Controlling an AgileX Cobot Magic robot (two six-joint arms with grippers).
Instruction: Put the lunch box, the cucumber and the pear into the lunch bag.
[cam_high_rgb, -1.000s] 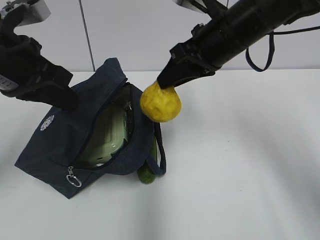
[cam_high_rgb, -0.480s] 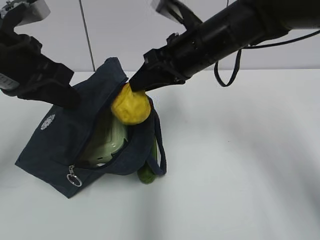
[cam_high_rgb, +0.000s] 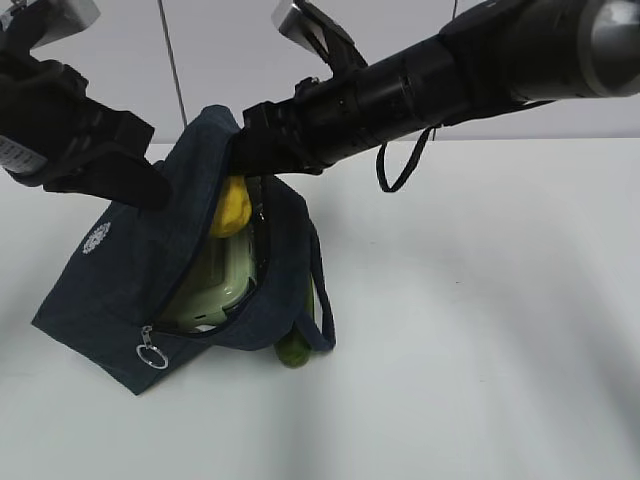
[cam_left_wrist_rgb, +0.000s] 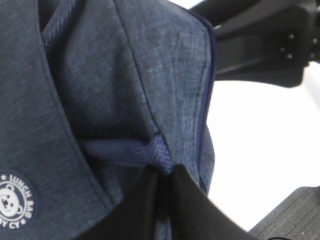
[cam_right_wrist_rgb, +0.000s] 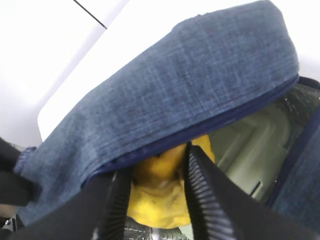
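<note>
- Bag: the lunch bag (cam_high_rgb: 120, 280) lies on the white table (cam_high_rgb: 480, 330), its zipper undone and its mouth gaping upward; a silver ring pull (cam_high_rgb: 152, 357) hangs at the near corner.
- Left gripper (cam_left_wrist_rgb: 162, 192): fingers pinched tight on the bag's corded handle (cam_left_wrist_rgb: 125, 152) and the fabric around it, holding the upper flap raised. In the exterior view this arm sits at the bag's upper left edge.
- Right gripper (cam_right_wrist_rgb: 152, 192): its ribbed fingers (cam_right_wrist_rgb: 200, 190) are clamped on either side of the pear (cam_high_rgb: 229, 208), which is caught between them. The gripper reaches across from the right and stands at the bag's mouth.
- Pear: at the opening, just under the raised flap's edge, its lower part already below the rim and above the lunch box (cam_high_rgb: 218, 290).
- Lunch box: inside the bag, pale green lid visible through the opening, tilted along the bag's length.
- Cucumber (cam_high_rgb: 297, 345): its dark green end shows at the bag's near right corner, beside a loop handle (cam_high_rgb: 322, 300); whether it lies inside the bag or only against it cannot be told.
</note>
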